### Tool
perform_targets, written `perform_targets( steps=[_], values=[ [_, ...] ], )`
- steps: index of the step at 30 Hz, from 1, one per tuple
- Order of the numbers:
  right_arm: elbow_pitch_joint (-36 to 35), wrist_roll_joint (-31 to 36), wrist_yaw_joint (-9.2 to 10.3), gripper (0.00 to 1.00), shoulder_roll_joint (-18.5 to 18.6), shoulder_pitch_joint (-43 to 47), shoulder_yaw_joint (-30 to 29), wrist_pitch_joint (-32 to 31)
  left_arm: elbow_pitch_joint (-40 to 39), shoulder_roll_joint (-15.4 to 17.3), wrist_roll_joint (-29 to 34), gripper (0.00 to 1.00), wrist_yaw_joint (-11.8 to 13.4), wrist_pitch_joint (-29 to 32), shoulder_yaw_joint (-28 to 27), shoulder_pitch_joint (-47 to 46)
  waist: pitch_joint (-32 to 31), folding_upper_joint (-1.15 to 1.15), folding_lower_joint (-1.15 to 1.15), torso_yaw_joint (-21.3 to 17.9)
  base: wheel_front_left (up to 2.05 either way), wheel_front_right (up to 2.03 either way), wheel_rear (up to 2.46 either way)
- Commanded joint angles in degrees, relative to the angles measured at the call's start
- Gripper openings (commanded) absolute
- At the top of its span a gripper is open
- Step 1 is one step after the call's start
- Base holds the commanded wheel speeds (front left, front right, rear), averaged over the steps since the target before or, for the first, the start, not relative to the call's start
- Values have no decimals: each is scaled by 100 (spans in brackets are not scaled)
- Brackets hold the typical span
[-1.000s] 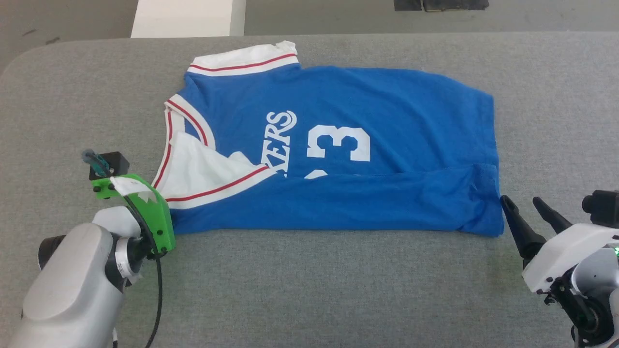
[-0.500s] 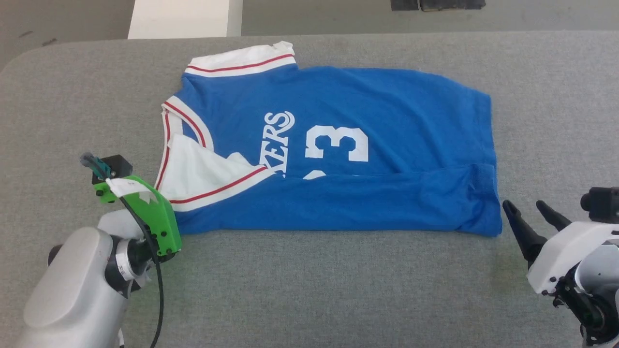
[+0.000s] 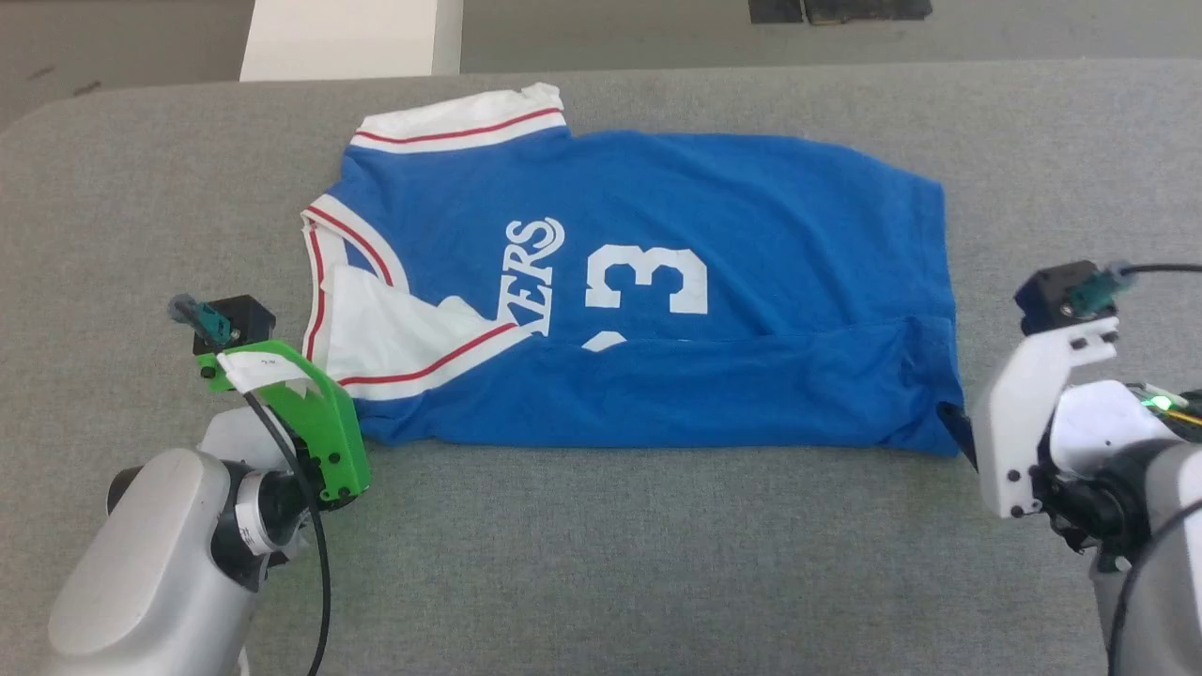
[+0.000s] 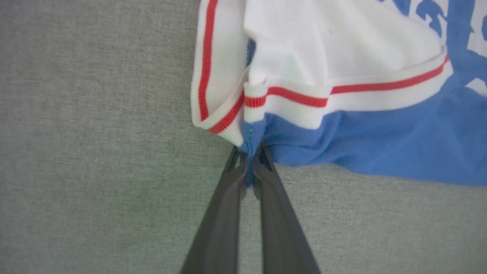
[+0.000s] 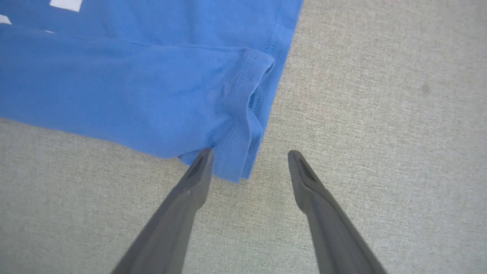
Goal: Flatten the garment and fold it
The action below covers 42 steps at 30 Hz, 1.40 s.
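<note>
The garment [image 3: 732, 216] lies flat and sideways on the grey table, collar toward the left and hem toward the right. Its near long side is folded over the white lettering and number. A white sleeve [image 3: 394, 329] with red trim lies folded in by the collar. In the left wrist view my left gripper [image 4: 249, 154] is shut on the garment's [image 4: 380, 144] blue edge just below the striped sleeve trim. My right gripper [image 5: 251, 153] is open at the near hem corner [image 5: 237, 160], which lies between its fingers, with the left fingertip [image 5: 205, 156] at the cloth's edge.
The grey felt table [image 3: 601, 563] stretches wide in front of the garment and on both sides. Its far left corner is rounded. Beyond the far edge stand a white block [image 3: 343, 38] and a dark object [image 3: 836, 9] on the floor.
My left gripper has shut on the garment's edge by the sleeve. The right arm has turned over beside the hem corner, staying open. The head view has shifted slightly.
</note>
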<state>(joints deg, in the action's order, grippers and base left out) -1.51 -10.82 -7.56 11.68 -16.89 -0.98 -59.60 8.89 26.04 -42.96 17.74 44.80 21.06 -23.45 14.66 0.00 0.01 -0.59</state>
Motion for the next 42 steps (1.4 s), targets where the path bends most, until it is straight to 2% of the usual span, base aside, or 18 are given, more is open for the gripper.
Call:
perform_targets(
  steps=[1,8,15,16,17,18,29,36,42],
  values=[
    [81,104,8,100,-19,-140,71,-143,-53,29,-49,0,42,1,2,2,103,0,-1,37,0,0,0],
    [612,419,8,100,45,-436,359,-434,-232,34,-22,0,46,-39,13,-69,389,0,-1,162,0,0,0],
    [1001,224,8,100,179,-493,737,-553,-264,41,-40,0,38,-101,-11,-78,511,0,-1,185,0,0,0],
    [1023,188,8,42,197,-507,757,-560,-266,39,-51,0,38,-109,-18,-71,516,0,-1,179,0,0,0],
    [1036,152,8,10,212,-520,773,-556,-268,41,-56,0,38,-117,-22,-64,518,0,-1,172,0,0,0],
    [1043,97,8,0,235,-540,789,-545,-269,38,-68,0,39,-127,-31,-54,518,0,-1,165,0,0,0],
    [858,-163,8,0,339,-681,503,-245,-406,56,-220,0,29,-341,-243,67,327,0,-1,139,0,0,0],
    [523,-394,8,0,441,-475,438,-270,-741,173,-298,0,62,-498,-441,315,-188,0,-1,141,0,0,0],
    [182,-584,8,0,547,-62,326,-405,-1306,317,-350,0,225,-571,-611,845,-641,0,-1,159,0,0,0]
  ],
)
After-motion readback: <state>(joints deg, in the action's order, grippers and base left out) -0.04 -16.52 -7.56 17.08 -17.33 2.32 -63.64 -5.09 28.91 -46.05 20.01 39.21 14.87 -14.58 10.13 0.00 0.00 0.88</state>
